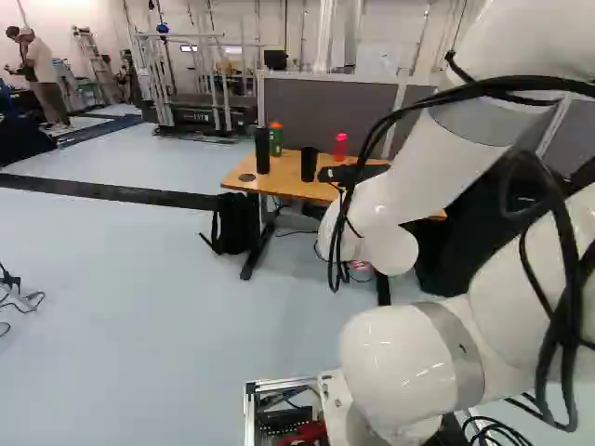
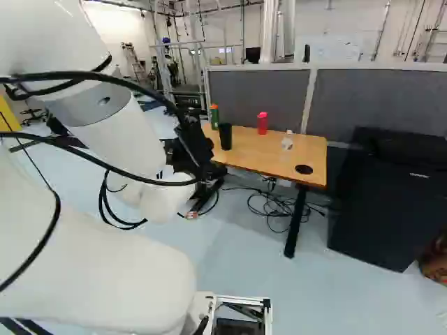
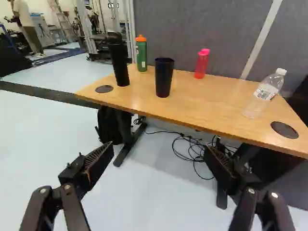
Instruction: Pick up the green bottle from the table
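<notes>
In the left base view, can pick out the green bottle with an orange cap point(image 1: 275, 138), upright on the wooden bench point(image 1: 293, 186) and partly hidden behind a tall black tumbler point(image 1: 262, 150). Also see a black cup point(image 1: 309, 164) and a pinkish-red bottle point(image 1: 341, 147) there. Find the thick white arm point(image 1: 437, 149) bulging out past the right edge, cut off there, then slanting back down to a rounded wrist and hiding the bench's right end.

In the right base view, find the arm filling the left side, cut off at the edge, sloping down towards the middle. Can make out the black pincer point(image 2: 194, 148) near its lower end, in front of the bench's left end, but not the fingertips, lost among dark shapes. See the green bottle just behind the black cup, and only faintly a clear plastic bottle point(image 2: 287, 139).

In the wrist view, read the pincer point(image 3: 159, 149) as spread wide, short of the bench and pointed towards its near edge. See the green bottle well ahead, near the far edge, between tumbler and cup but farther back. Can see only part of a black backpack point(image 3: 109, 126) beside a bench leg.
</notes>
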